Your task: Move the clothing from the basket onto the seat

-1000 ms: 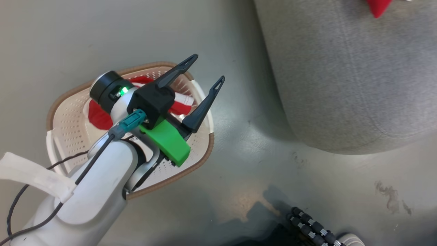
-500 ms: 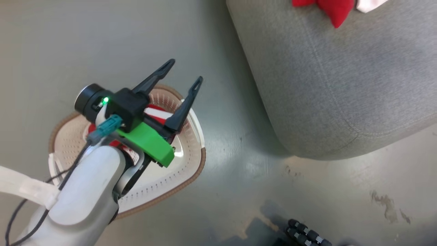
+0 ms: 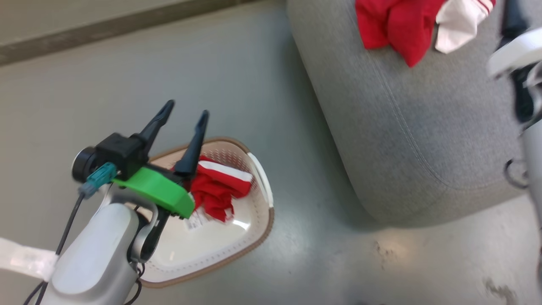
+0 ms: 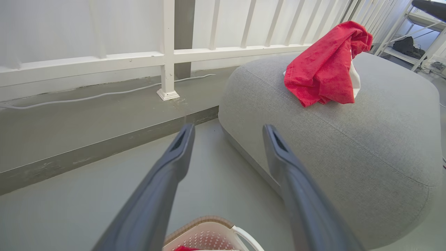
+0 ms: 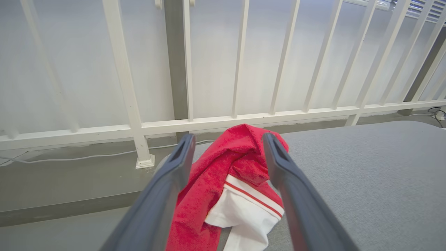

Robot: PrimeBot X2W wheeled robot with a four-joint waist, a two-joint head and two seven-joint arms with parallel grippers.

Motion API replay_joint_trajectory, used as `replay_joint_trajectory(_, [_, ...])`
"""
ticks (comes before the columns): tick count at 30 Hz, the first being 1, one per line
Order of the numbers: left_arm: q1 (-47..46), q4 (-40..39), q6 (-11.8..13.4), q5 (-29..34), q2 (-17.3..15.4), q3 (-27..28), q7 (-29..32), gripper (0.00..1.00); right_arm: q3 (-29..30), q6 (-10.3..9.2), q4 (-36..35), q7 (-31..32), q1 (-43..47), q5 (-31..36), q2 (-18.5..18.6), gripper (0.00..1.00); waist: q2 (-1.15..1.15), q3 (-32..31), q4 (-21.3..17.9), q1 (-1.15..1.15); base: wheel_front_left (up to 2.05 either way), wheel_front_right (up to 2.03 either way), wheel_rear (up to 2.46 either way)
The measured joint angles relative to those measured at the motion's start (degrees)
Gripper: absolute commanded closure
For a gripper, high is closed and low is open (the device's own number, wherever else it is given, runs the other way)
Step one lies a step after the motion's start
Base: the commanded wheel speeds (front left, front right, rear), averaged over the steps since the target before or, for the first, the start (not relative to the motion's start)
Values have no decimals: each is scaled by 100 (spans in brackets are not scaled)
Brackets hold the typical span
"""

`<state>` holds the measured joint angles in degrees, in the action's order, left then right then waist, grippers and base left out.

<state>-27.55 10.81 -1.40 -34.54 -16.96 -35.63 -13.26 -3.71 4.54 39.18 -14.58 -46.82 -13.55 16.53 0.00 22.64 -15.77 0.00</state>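
Nothing printed is showing clearly enough to be read in any of the views: no word, brand, number or sign. A small white label sticker [image 3: 195, 222] is lying inside the basket [image 3: 220, 248], just beside the near left edge of the red clothing [image 3: 216, 190]. It is carrying dark printed marks, but they are coming out too small and blurred to make out.
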Motion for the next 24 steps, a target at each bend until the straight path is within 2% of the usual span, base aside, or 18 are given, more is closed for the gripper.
replay_joint_trajectory(15, [831, 265, 559, -109, 13, 818, -100, 0, -192, 48, -664, 0, 1310, 5, -766, 0, 0, -999, 653, 0, 0, 0, 0])
replay_joint_trajectory(24, [1404, 124, 697, -35, 37, 1408, -101, 0, -425, 47, -1073, 0, 2192, 96, -1217, 0, 0, -1494, 950, 0, 0, 0, 0])
